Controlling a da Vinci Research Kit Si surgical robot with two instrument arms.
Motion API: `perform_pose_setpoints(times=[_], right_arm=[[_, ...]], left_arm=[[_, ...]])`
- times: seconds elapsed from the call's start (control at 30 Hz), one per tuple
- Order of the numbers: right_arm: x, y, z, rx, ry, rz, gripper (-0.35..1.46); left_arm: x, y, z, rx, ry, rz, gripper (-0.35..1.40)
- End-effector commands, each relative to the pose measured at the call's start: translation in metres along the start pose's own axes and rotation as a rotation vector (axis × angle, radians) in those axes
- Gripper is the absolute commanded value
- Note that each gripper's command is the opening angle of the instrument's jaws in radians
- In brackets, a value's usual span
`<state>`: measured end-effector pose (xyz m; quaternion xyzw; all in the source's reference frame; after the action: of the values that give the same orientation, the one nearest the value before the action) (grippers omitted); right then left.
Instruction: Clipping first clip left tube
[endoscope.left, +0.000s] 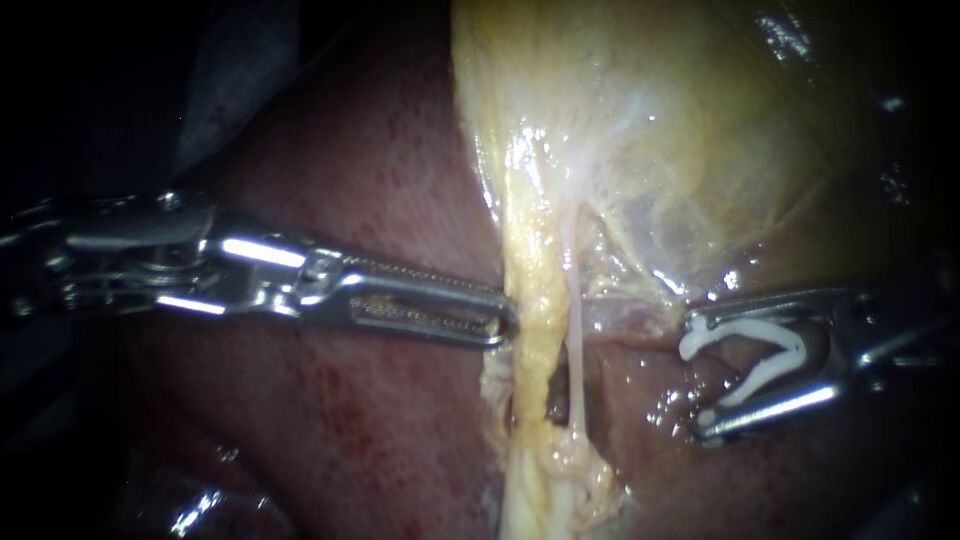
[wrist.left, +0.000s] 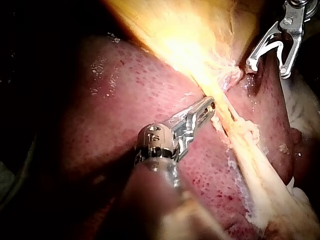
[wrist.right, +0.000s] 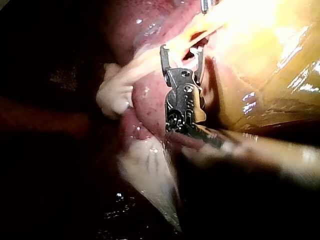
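Two strands hang from the gallbladder (endoscope.left: 650, 120): a thick yellow left tube (endoscope.left: 530, 290) and a thin pale right tube (endoscope.left: 576, 340), with a dark gap between them. My left instrument (endoscope.left: 503, 325) comes in level, its serrated jaws lying together, tip against the left tube's edge; the left wrist view shows the same for the left instrument (wrist.left: 209, 106). My right instrument (endoscope.left: 697, 380) sits right of both tubes, apart from them. Its jaws stand wide, holding a white clip (endoscope.left: 765, 360) seated between them. In the right wrist view my right instrument (wrist.right: 181, 52) points at the tubes (wrist.right: 150, 60).
Red, speckled liver (endoscope.left: 350, 420) lies under and left of the tubes. Frayed yellow-white tissue (endoscope.left: 555, 480) bunches at the tubes' lower end. Wet pink tissue (endoscope.left: 650, 400) lies between the right tube and the clip.
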<state>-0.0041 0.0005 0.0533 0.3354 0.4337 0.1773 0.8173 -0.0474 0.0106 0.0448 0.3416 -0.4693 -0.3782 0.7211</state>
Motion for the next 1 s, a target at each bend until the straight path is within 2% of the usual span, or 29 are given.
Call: perform_pose_setpoints(times=[0.03,0.17,0.6,0.77,1.0], right_arm=[[0.0000,0.0000,0.0000,0.000,0.000,0.000,0.57],[0.0002,-0.0002,0.0003,-0.001,0.000,0.000,0.57],[0.0010,-0.0010,0.0019,0.004,-0.003,0.002,0.57],[0.0014,-0.0013,0.0029,0.005,-0.005,0.003,0.57],[0.0015,-0.0016,0.0054,0.017,-0.013,-0.001,0.57]], left_arm=[[0.0000,-0.0001,0.0000,0.000,0.000,0.000,-0.35],[0.0000,-0.0006,-0.0005,0.003,0.001,0.000,-0.35],[0.0003,-0.0030,-0.0055,0.003,-0.015,-0.004,-0.35],[-0.0009,-0.0035,-0.0078,-0.004,-0.031,-0.014,-0.35],[-0.0009,-0.0041,-0.0078,-0.005,-0.036,-0.016,-0.35]])
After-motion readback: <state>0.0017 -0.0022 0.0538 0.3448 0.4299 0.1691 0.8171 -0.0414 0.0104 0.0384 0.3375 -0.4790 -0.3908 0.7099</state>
